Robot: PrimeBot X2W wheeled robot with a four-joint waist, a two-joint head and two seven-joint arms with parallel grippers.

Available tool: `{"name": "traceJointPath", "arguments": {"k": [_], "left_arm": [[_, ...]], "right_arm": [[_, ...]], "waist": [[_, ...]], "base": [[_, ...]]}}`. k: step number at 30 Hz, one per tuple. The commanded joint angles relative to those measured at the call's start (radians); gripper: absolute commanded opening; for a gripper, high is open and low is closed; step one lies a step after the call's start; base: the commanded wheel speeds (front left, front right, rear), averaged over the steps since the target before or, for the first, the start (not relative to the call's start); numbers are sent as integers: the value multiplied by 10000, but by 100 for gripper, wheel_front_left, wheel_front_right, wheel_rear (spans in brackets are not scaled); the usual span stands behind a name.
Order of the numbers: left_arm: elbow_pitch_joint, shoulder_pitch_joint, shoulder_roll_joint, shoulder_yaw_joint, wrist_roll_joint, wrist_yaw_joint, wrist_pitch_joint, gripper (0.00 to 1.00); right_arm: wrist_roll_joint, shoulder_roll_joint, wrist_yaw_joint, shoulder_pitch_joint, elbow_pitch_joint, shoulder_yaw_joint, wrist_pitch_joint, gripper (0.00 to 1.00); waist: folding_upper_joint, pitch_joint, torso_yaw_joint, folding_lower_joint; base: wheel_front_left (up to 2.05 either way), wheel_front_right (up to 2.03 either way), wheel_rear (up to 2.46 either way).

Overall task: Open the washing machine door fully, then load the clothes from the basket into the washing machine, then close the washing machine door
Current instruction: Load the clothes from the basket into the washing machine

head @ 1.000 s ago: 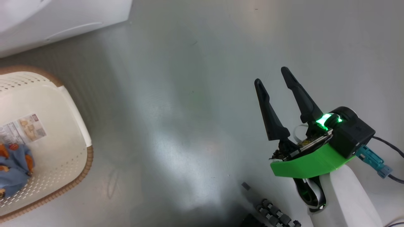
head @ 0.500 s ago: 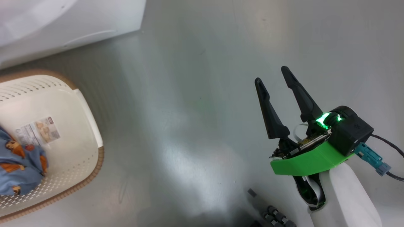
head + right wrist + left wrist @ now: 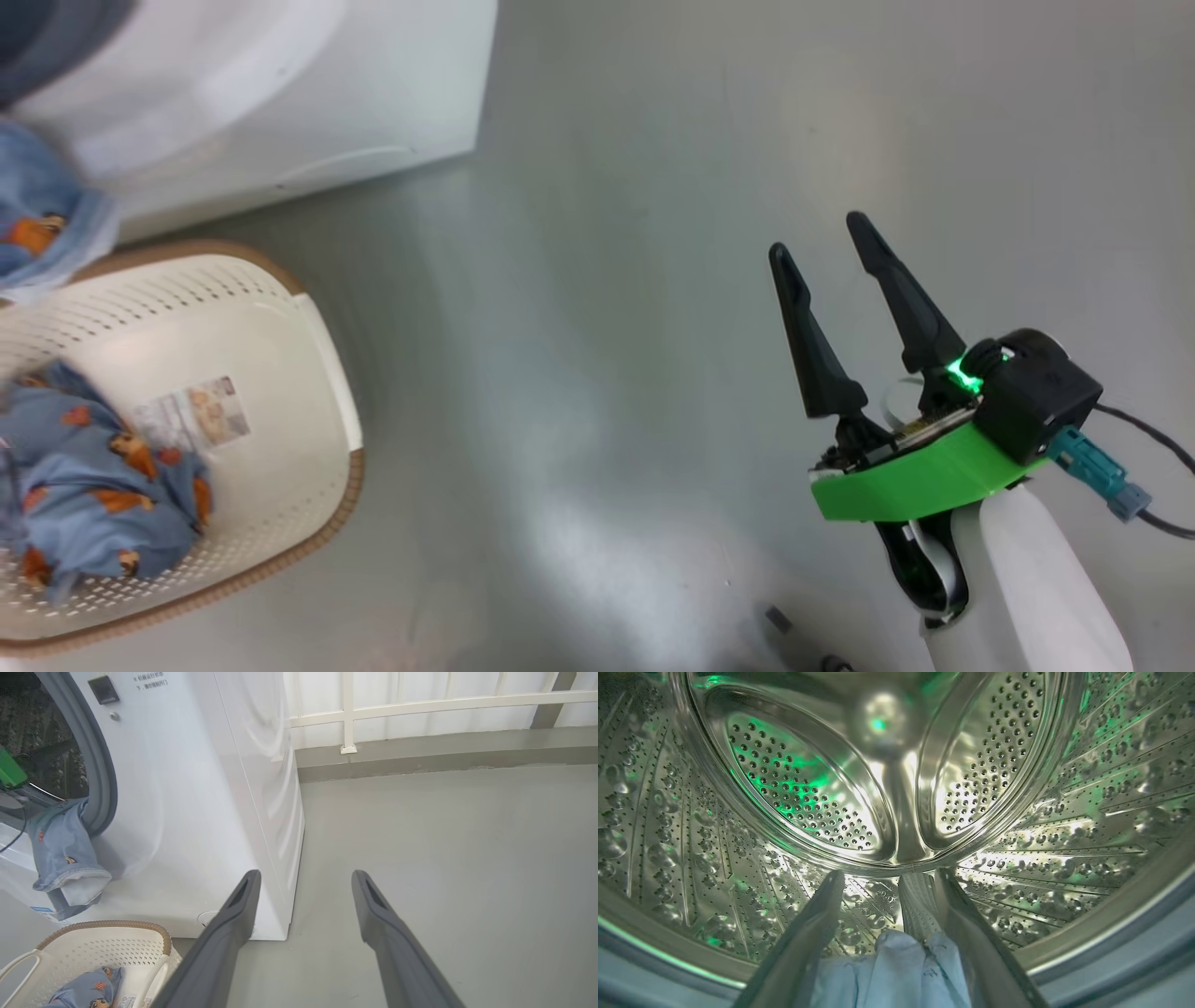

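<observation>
Two clothes bundles (image 3: 103, 485) (one basket (image 3: 331, 392))

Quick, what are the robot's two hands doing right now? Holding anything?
Left hand: open inside the drum, blue cloth lying loose between its fingers.
Right hand: open, empty, above the floor.

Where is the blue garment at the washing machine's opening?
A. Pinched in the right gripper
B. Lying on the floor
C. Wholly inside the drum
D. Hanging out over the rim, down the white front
D: in the right wrist view the blue garment drapes over the grey gasket and hangs down the washing machine front, above the basket.
</observation>
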Motion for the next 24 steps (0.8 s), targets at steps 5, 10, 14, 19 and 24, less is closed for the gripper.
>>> {"name": "traceJointPath", "arguments": {"k": [5, 10, 14, 19, 24], "left_arm": [[-2356, 2509, 167, 512, -247, 600, -169, 100], [-4483, 4837, -170, 747, -449, 1186, -127, 100], [-5863, 6525, -315, 856, -502, 1607, -15, 100], [-7207, 8251, -718, 610, -359, 2111, 110, 100], [-7749, 9141, -1066, 155, -266, 2277, 292, 100]], "right_arm": [[-233, 5, 62, 679, -24, 11, -116, 100], [-438, 5, 62, 893, 168, -17, -116, 100], [-563, 5, 62, 1033, 317, -49, -116, 100], [-728, 5, 62, 1275, 478, -169, -116, 100], [-864, 5, 62, 1528, 557, -361, -116, 100]], "waist": [[-1, -865, 549, 0], [-1, -1384, 787, 0], [-1, -1783, 922, 0], [-1, -2310, 1153, 0], [-1, -2725, 1408, 0]], "base": [[0, 0, 0], [0, 0, 0], [0, 0, 0], [0, 0, 0], [0, 0, 0]]}}
